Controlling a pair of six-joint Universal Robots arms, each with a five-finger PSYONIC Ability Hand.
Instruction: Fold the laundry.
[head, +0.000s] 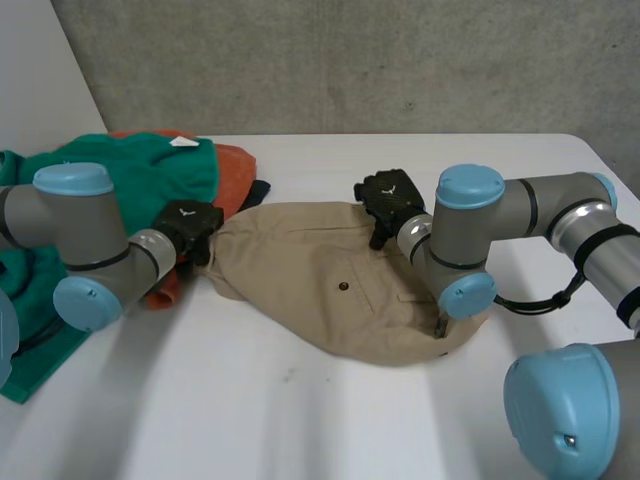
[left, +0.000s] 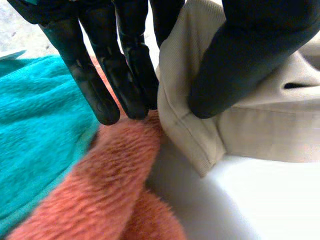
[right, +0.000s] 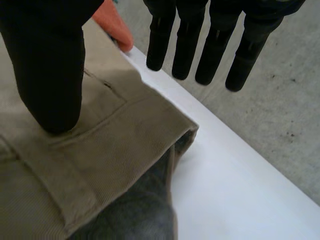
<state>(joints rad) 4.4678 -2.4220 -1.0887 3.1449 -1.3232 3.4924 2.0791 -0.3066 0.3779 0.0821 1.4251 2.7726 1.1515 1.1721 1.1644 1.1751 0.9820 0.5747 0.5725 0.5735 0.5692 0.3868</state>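
A: Where is the beige garment (head: 320, 290)?
B: Crumpled in the middle of the white worktop (head: 300, 420) (a pocket button faces up).
A: And the left robot hand (head: 188, 228)?
B: It pinches the garment's edge between thumb and fingers, fingertips touching the orange cloth (left: 120, 185) beside the teal towel (head: 150, 170).
A: The right robot hand (head: 390, 200)?
B: Thumb resting on the far waistband, fingers straight and wide, clear of the cloth.

White table (head: 300, 420); grey speckled concrete (head: 350, 60) beyond far edge; pale panel (head: 30, 80) at left
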